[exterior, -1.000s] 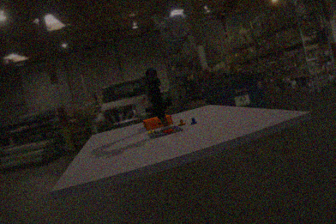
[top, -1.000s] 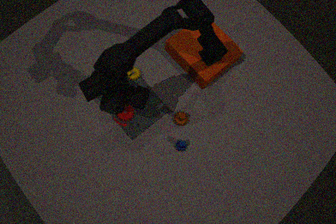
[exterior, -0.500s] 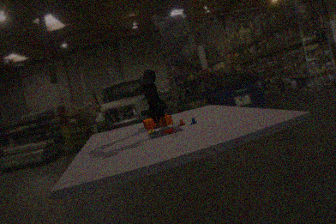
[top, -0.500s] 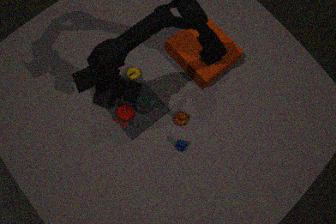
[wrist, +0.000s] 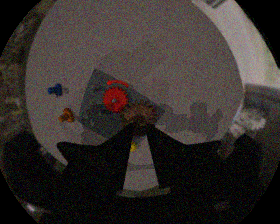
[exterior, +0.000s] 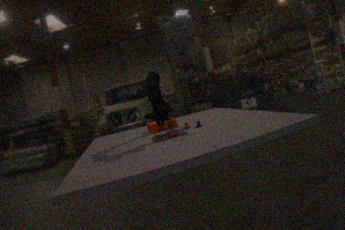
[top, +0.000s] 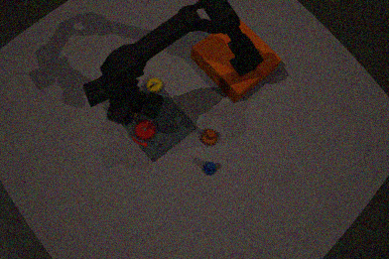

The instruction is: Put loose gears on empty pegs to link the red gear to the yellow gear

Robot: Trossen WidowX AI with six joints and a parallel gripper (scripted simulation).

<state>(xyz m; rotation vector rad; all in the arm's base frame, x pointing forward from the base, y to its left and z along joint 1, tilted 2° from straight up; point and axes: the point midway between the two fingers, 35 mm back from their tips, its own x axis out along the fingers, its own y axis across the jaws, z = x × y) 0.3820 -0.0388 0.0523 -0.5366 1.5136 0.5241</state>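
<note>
My gripper (wrist: 139,125) is shut on a brown gear (wrist: 140,114), which hangs over the board beside the red gear in the wrist view. The grey board (top: 171,142) (wrist: 97,80) carries the red gear (top: 145,132) (wrist: 115,100), with the red arrow (wrist: 118,82) beside it. The yellow gear (top: 154,86) (wrist: 133,147) is at the board's near end, partly hidden by the fingers in the wrist view. An orange gear (top: 209,137) (exterior: 187,126) (wrist: 66,115) and a smaller blue gear (top: 209,168) (exterior: 198,124) (wrist: 55,90) stand on the table. Small pegs are too dark to tell.
An orange block (top: 213,55) lies under the arm's base behind the board. The dark arm reaches over the board and covers part of it in the top view. The arm's shadow falls across the pale table (top: 258,181) (exterior: 246,129).
</note>
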